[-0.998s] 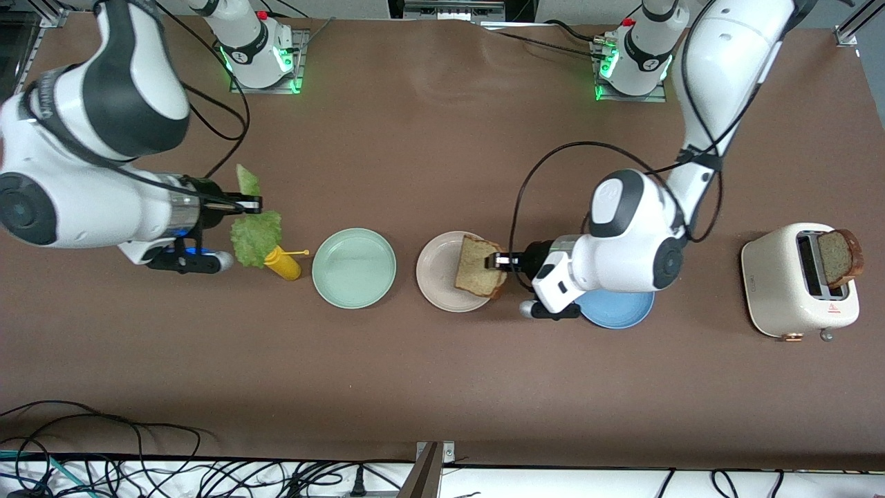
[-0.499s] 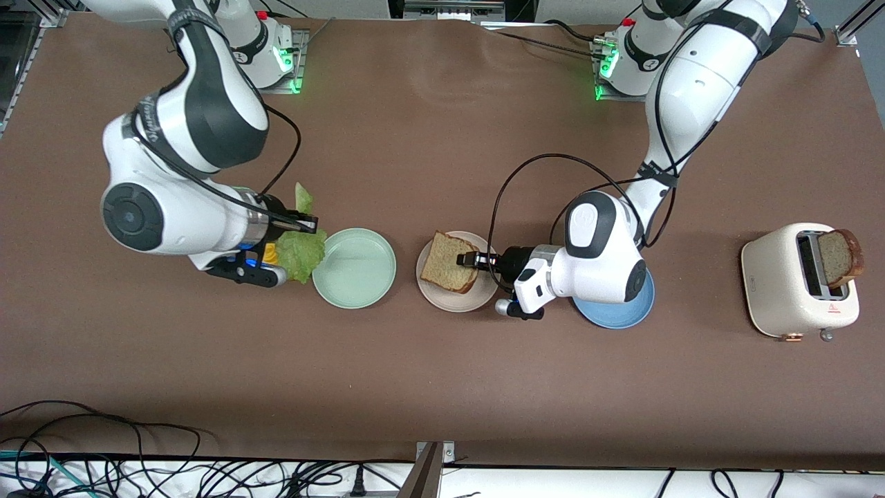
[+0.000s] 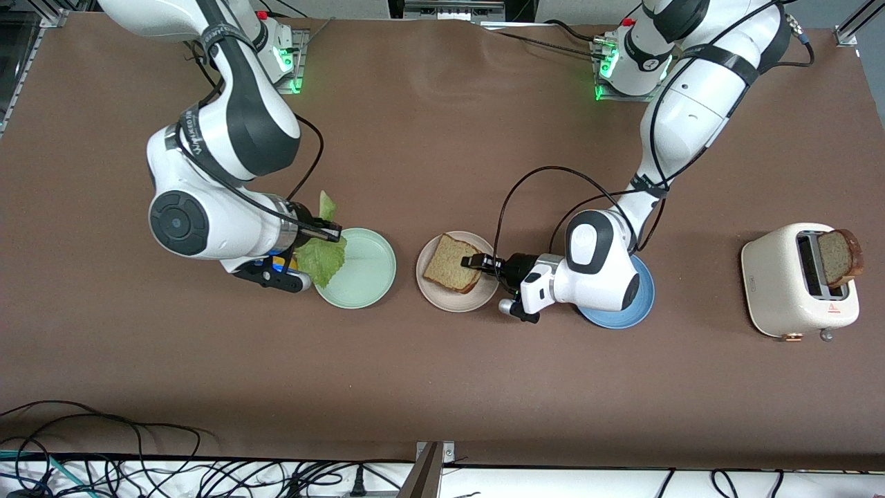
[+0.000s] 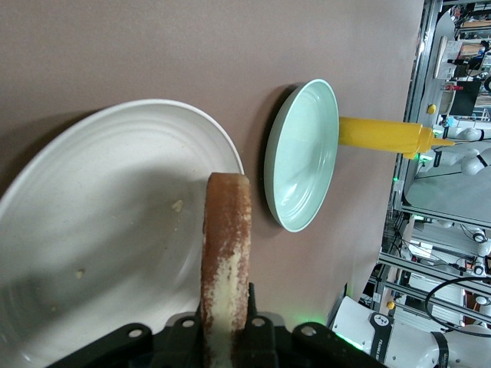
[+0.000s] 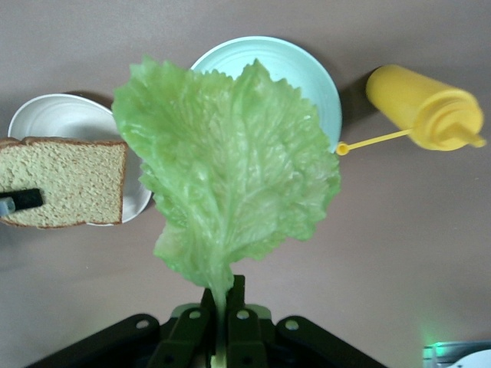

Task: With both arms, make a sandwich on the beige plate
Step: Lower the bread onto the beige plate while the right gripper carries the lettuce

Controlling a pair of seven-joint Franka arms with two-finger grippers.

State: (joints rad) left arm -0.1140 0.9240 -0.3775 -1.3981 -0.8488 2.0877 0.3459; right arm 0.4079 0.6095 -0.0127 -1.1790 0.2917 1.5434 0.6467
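One square slice of brown wholegrain bread (image 3: pixel 452 263) lies tilted on the round pale beige plate (image 3: pixel 446 299), which sits near the middle of the table between a round mint-green plate (image 3: pixel 363 277) and a round blue plate (image 3: pixel 636 311). The left gripper (image 3: pixel 471 261) reaches low and level over the beige plate's rim from the blue plate's end, its black fingers on either side of the slice's crust edge; whether they are clenched on it or already letting go cannot be told. The left arm (image 3: pixel 681 117) bends down from its base, its white wrist housing over the blue plate. The right gripper (image 3: pixel 334 235) hovers over the edge of the mint-green plate with its fingers clenched on the stem end of one ruffled green lettuce leaf (image 3: pixel 323 256), which hangs over that plate's rim. The right arm (image 3: pixel 228 138) folds at the elbow, forearm level. Half hidden under its wrist is one yellow plastic squeeze bottle (image 5: pixel 426 115). Toward the left arm's end of the table stands one cream toaster (image 3: pixel 795 283) with a second slice of brown bread (image 3: pixel 840 257) sticking out of its slot. Three plates and two slices in all.
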